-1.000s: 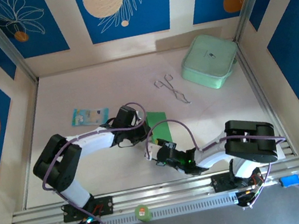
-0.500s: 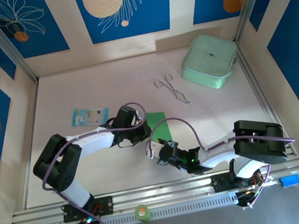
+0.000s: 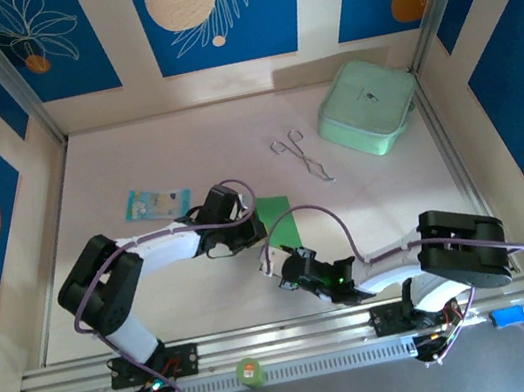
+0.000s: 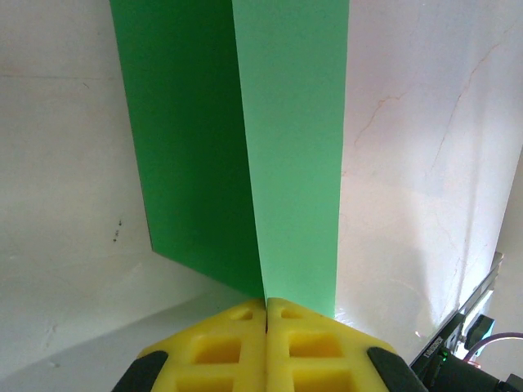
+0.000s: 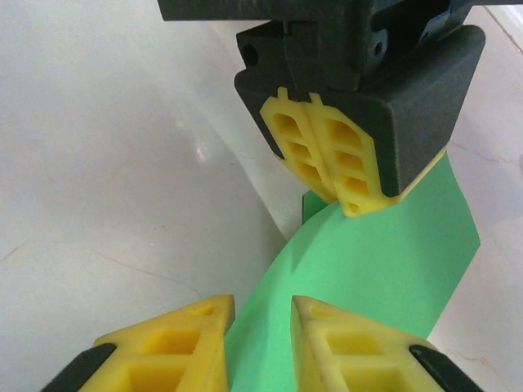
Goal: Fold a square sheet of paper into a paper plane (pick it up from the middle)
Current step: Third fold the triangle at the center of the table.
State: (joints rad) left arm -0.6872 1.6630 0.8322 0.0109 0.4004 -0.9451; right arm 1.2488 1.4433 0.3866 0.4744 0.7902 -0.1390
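Early in the folding, the left gripper (image 4: 265, 327) pinches the square sheet of paper (image 4: 245, 147) above mid-table (image 3: 395, 203), the right gripper (image 5: 261, 327) straddling it with narrowly parted jaws; one lengthwise bend shows, every plane fold remains.

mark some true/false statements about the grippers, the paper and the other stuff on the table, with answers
1. The left gripper is shut on the paper. True.
2. The right gripper has its jaws pressed together. False: they stand apart, with the paper between them.
3. The tongs lie on top of the box. False: they lie on the table, beside the box.
4. The packet lies apart from the paper. True.
5. The paper lies flat and unfolded. False: it is bent, curving from the left gripper to the right one.
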